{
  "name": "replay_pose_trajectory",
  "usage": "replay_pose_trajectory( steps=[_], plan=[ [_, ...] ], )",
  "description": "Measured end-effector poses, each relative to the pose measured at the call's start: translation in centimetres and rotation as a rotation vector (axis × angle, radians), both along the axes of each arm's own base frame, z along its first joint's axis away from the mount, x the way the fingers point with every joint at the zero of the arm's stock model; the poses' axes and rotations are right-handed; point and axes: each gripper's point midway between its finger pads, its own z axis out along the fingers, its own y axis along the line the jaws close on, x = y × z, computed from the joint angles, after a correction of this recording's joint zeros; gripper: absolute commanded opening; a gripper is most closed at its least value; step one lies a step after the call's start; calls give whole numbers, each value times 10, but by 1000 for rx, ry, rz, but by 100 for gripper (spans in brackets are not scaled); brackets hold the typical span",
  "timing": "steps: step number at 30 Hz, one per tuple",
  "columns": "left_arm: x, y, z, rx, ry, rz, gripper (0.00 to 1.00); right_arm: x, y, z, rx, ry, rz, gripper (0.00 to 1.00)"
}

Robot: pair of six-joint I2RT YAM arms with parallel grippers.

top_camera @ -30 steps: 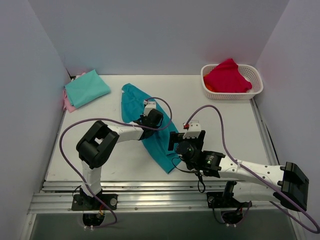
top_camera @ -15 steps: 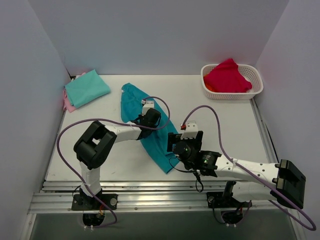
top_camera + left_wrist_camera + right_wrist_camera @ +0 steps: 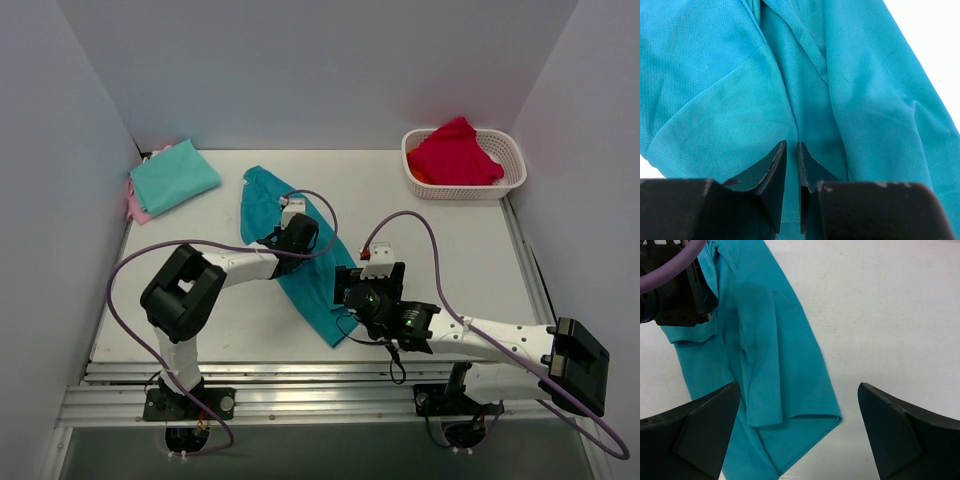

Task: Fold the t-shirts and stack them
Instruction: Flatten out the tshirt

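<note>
The deep teal t-shirt point(image 3: 262, 200) lies as a long folded strip slanting from back left to the front middle of the table. My left gripper point(image 3: 296, 233) sits on its middle; in the left wrist view the gripper point(image 3: 791, 147) has its jaws nearly together, pinching a ridge of the teal cloth point(image 3: 865, 100). My right gripper point(image 3: 350, 288) hovers wide open and empty over the strip's near end; its view shows the hem corner point(image 3: 810, 415) between the fingers point(image 3: 695, 430). The mint-green shirt point(image 3: 172, 175) lies folded at back left on the pink one point(image 3: 135, 208).
A white basket point(image 3: 512, 185) at the back right holds crumpled red cloth point(image 3: 455, 152). Purple cables loop from both wrists over the table. Grey walls close in the left, back and right sides. A metal rail runs along the near edge.
The left arm has shifted slightly left with the cloth in its jaws. The right gripper has moved a little left and nearer over the strip's near end.
</note>
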Motion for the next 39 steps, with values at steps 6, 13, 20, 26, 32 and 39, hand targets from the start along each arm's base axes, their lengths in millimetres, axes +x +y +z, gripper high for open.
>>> replay_pose_trajectory(
  steps=[6,13,20,26,32,39],
  plan=[
    [0,1,-1,-2,3,0,23,0,0,-1,-3,2,-2,100],
    [-1,-1,-2,-12,9,-11,24,1,-1,-4,-10,7,-7,100],
    [-2,-4,-4,-26,18,-25,25,1,-1,-4,-10,7,-7,100],
    [-2,-5,-4,-31,18,-28,25,1,-1,-5,-12,9,-7,100],
    [-2,-5,-4,-32,19,-29,25,2,-1,-7,-19,12,-8,100],
    [-2,-5,-4,-32,21,-28,19,2,-1,-7,-18,12,-9,100]
  ],
)
